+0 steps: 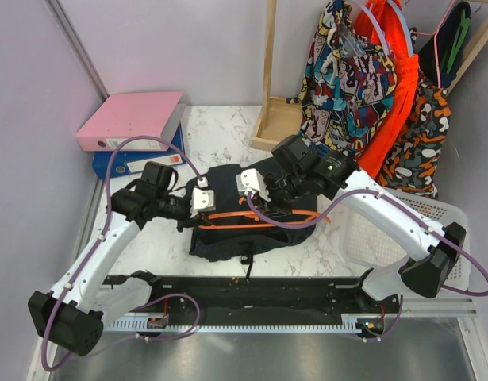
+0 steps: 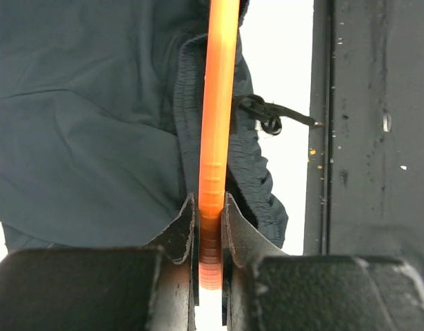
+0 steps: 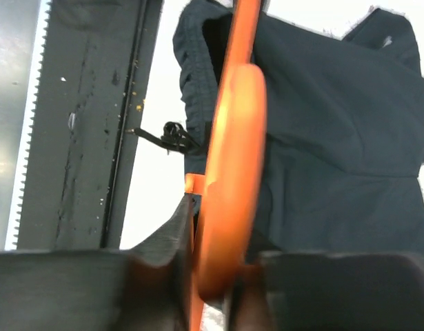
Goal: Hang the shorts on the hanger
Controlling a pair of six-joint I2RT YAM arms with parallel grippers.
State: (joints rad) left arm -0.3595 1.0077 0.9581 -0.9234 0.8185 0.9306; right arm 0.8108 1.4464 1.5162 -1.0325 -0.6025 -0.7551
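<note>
The shorts (image 1: 228,238) are lying bunched in the middle of the marble bench (image 1: 220,131), just ahead of the black rail (image 1: 251,290) at its near edge. The hanger (image 1: 263,217) is lying across them, its orange frame running left to right.

Only the overhead view is showing both arms reaching in over the fabric, the left jaws at the hanger's left end and the right jaws further along it. How they are gripping is hidden there. That view alone is also taking in a pink binder (image 1: 128,119) at the back left, a white basket (image 1: 438,226) at the right and a comic-print garment (image 1: 347,71) hanging behind.

The left wrist view is supplying the grip: the left jaws are clenching the thin orange bar from both sides, and the bar is running away along the gathered waistband. A drawstring (image 2: 267,114) is trailing from the waistband onto the bench, towards the rail.

In the right wrist view the right jaws are grasping a broader, blurred orange part of the hanger, with the black cloth spreading off to the right. No view is showing whether the bar is passing inside the waistband or only lying over it.
</note>
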